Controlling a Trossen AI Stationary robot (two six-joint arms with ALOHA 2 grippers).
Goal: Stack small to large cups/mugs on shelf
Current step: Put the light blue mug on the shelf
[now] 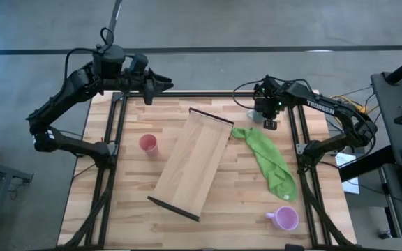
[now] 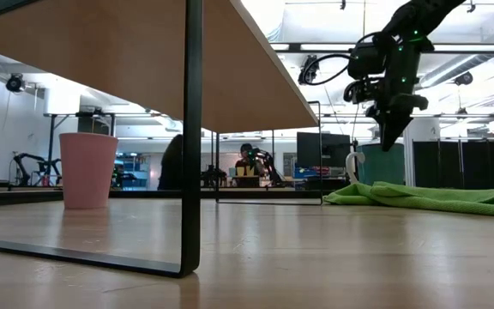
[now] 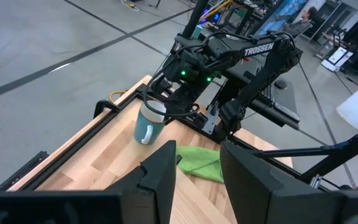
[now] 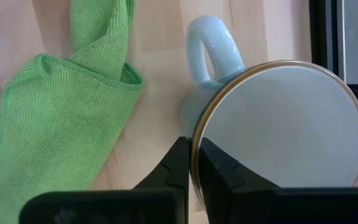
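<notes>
The teal mug stands on its base at the table's far right, its handle turned toward the green cloth. My right gripper is above it, shut on its rim. My left gripper is open and empty, up over the table's far left edge. The light-wood shelf stands slantwise mid-table on its black end strips. The salmon-pink cup stands upright left of the shelf. The lilac-pink mug stands near the front right. My right gripper holds the teal mug by its wall at the rim, close beside the handle. One finger is inside the mug and one outside. The fingers come from above, pointing down. The mug shows upright on the table in the left wrist view.
The green cloth lies crumpled from beside the teal mug toward the front right, between the shelf and the right arm's frame. Black rails run along the table's left, right and far sides. Bare wood lies in front of the shelf.
</notes>
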